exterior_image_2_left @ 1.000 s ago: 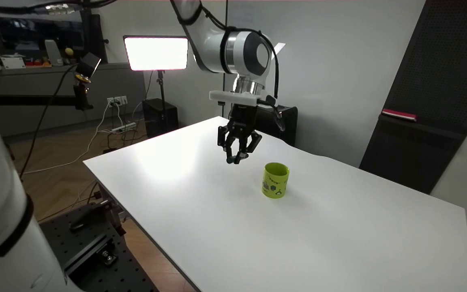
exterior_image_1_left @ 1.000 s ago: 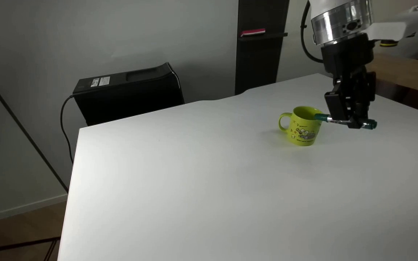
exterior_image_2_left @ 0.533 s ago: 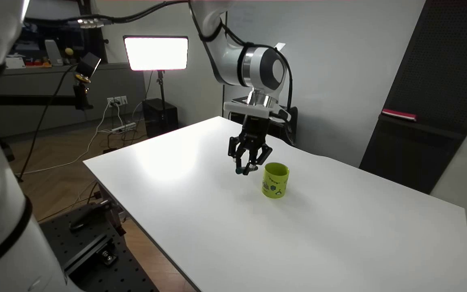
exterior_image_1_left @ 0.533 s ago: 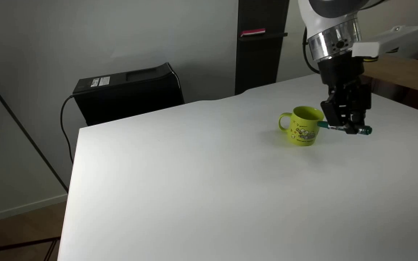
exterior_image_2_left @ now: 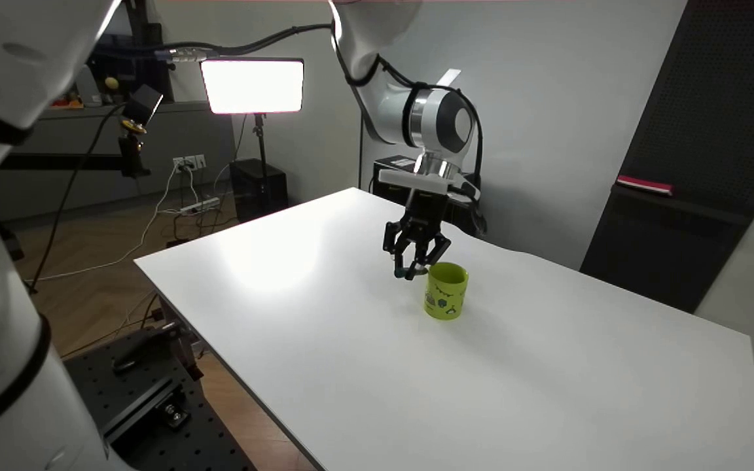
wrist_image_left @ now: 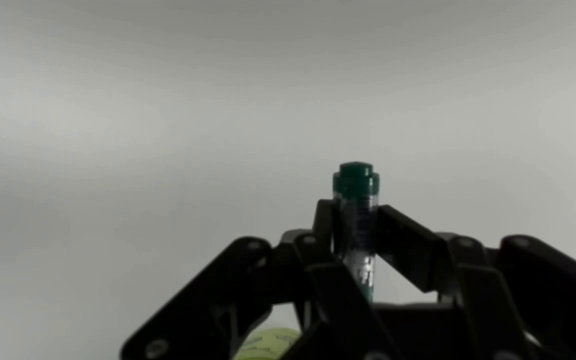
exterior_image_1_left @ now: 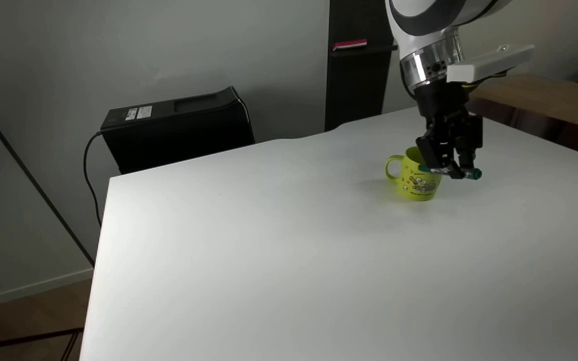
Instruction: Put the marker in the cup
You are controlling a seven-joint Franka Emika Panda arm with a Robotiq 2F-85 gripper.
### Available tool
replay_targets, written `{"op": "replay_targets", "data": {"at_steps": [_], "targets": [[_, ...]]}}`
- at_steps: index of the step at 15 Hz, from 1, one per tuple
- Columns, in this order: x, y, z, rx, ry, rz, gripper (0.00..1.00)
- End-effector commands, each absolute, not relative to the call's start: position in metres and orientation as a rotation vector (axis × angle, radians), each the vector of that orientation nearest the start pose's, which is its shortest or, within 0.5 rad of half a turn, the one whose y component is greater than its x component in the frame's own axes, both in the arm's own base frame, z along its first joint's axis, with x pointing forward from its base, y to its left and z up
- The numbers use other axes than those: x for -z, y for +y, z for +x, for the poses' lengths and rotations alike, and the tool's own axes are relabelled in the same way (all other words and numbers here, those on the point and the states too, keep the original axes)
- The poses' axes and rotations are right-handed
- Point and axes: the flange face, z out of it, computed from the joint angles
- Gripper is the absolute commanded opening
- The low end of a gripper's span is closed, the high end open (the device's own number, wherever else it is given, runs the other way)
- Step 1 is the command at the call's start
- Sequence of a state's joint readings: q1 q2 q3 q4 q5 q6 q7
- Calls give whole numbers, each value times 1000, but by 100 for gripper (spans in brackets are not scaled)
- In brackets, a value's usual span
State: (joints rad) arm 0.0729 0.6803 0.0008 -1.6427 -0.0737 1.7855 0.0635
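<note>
The yellow-green cup (exterior_image_1_left: pixel 413 184) stands upright on the table; it also shows in an exterior view (exterior_image_2_left: pixel 444 296), where its handle is hidden. Only a sliver of the cup (wrist_image_left: pixel 267 345) shows at the bottom of the wrist view. My gripper (exterior_image_1_left: pixel 452 172) is shut on the green marker (exterior_image_1_left: pixel 473 174), held nearly level above the table. The gripper (exterior_image_2_left: pixel 406 270) is right beside the cup at about rim height. The marker's far end overlaps the cup in an exterior view; I cannot tell if they touch. In the wrist view the gripper (wrist_image_left: pixel 355 225) pinches the marker (wrist_image_left: pixel 356 185) near its capped end.
The white table (exterior_image_1_left: pixel 249 260) carries the cup. A black box (exterior_image_1_left: pixel 178 125) stands behind the table's back edge. A bright lamp panel (exterior_image_2_left: pixel 252 86) and a dark shelf with a red book (exterior_image_2_left: pixel 644 185) are beyond the table.
My gripper has moved down and towards the cup with the marker still held, and is now right beside it. The cup is at almost the same place, perhaps shifted very slightly.
</note>
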Motion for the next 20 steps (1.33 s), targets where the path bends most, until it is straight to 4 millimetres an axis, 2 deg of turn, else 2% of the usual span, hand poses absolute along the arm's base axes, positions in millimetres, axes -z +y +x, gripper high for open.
{"op": "replay_targets", "data": {"at_steps": [1,4,8,14,17,20], "targets": [[-203,40,646,-860,2,-3128,7],[-215,32,660,-855,27,-3135,7],[-227,8,668,-863,76,-3136,7],[-199,-26,665,-959,192,-3109,7],[-184,-30,664,-994,217,-3097,7],[-174,-25,663,-1020,211,-3082,7]]}}
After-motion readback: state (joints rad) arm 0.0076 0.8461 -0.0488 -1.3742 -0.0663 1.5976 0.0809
